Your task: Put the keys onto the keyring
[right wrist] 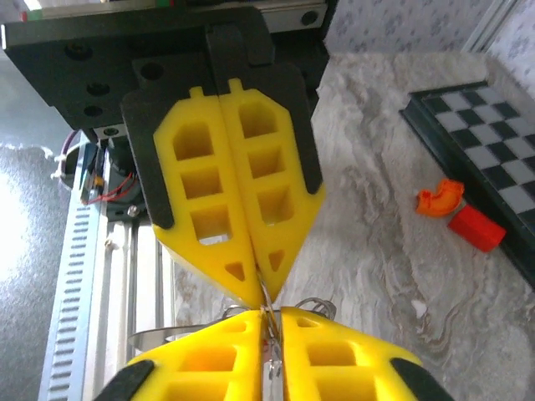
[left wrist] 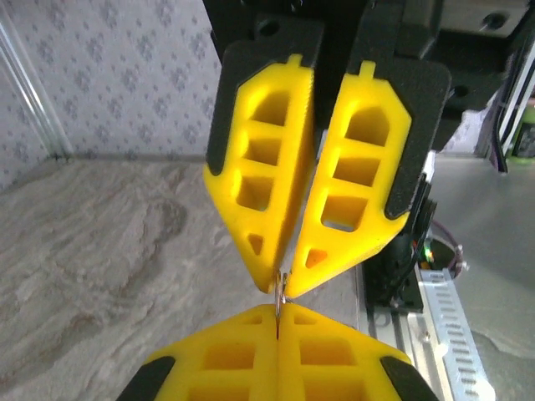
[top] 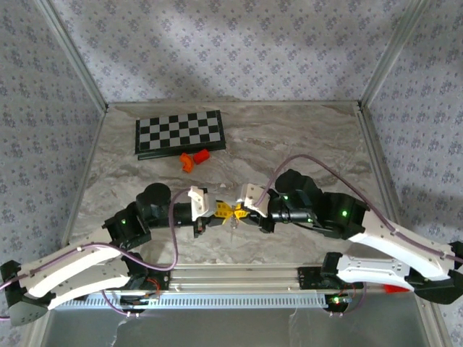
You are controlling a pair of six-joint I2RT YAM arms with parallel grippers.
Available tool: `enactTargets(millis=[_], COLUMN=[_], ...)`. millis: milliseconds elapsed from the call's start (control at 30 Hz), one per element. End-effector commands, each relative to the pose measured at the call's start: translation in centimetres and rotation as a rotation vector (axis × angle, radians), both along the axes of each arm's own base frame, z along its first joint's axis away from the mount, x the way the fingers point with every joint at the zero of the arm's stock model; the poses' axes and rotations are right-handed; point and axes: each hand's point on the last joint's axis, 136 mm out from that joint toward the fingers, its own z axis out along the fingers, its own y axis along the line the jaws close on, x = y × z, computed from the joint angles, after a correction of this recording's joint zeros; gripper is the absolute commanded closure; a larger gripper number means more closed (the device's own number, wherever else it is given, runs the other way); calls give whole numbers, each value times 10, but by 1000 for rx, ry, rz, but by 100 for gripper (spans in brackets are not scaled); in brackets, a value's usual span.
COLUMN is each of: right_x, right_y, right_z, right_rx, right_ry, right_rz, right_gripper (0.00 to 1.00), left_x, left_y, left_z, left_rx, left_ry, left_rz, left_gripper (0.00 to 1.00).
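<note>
My two grippers meet tip to tip over the table's near middle. The left gripper (top: 221,210) (left wrist: 279,307) is shut, and a thin silver piece (left wrist: 282,291) sticks out of its tips. The right gripper (top: 243,212) (right wrist: 272,319) has its jaws a narrow slit apart, with silver metal hanging in the slit. I cannot tell whether it grips that metal. A thin wire ring (right wrist: 314,303) of the keyring loops behind the right fingers (right wrist: 351,355). A flat silver piece (right wrist: 171,338), perhaps a key, juts out to their left. The red tag is hidden.
A folded chessboard (top: 181,132) (right wrist: 493,142) lies at the back. A small orange arch and a red cylinder sit just in front of it. An aluminium rail (top: 239,278) (right wrist: 79,251) runs along the near edge under the arms. Wallpapered walls close in three sides.
</note>
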Motion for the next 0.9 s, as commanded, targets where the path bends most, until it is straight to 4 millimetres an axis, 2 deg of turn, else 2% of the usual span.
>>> enactTargets(millis=[0, 200, 600, 767, 867], right_x=[-3, -9, -11, -11, -10], right_y=[1, -2, -7, -7, -7], right_z=[26, 38, 34, 33, 31], right_rx=[149, 241, 252, 253, 240], right_ry=[-15, -21, -8, -10, -8], right_rz=[-2, 14, 7, 8, 9], right_gripper=[79, 76, 78, 91, 98], left_x=[-13, -22, -27, -27, -22], left_y=[3, 1, 1, 0, -3], left_z=[45, 56, 63, 61, 51], left_rx=[-192, -270, -308, -301, -254], left_ry=[-50, -55, -51, -45, -40], left_rz=[-57, -116, -145, -146, -126], left_gripper=[100, 100, 100, 100, 100])
